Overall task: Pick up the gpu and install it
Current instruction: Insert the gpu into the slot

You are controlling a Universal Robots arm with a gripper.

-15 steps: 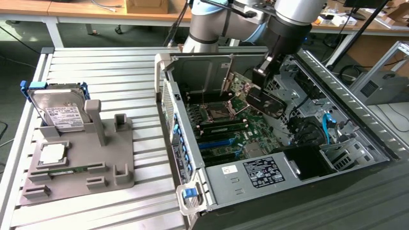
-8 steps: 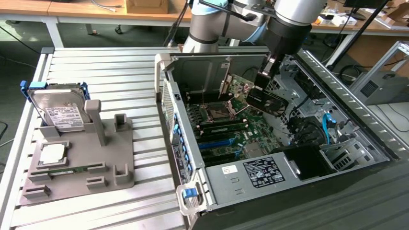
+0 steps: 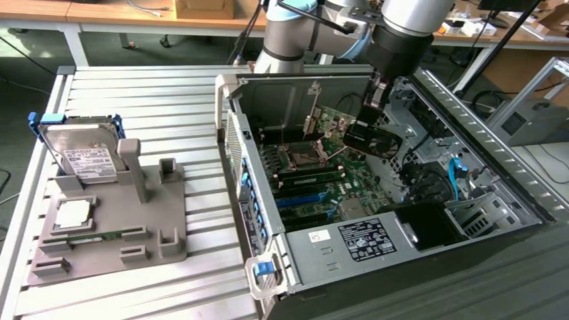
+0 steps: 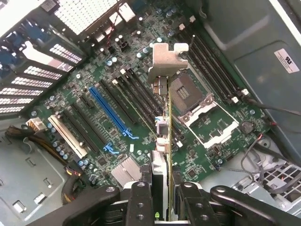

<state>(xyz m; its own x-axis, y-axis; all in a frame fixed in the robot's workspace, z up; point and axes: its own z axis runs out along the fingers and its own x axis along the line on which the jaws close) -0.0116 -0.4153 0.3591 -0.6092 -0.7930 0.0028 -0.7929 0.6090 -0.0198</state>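
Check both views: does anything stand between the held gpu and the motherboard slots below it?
Nothing visible does. The gpu hangs edge-on in open air above the motherboard, and the blue slot and its neighbours lie bare, with no cable across them.

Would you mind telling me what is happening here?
The robot arm's end effector is shut on the gpu, holding it edge-down inside the open computer case, above the motherboard. The card is not yet seated in a slot. The hard drive sits in the grey fixture at the exterior view's left.
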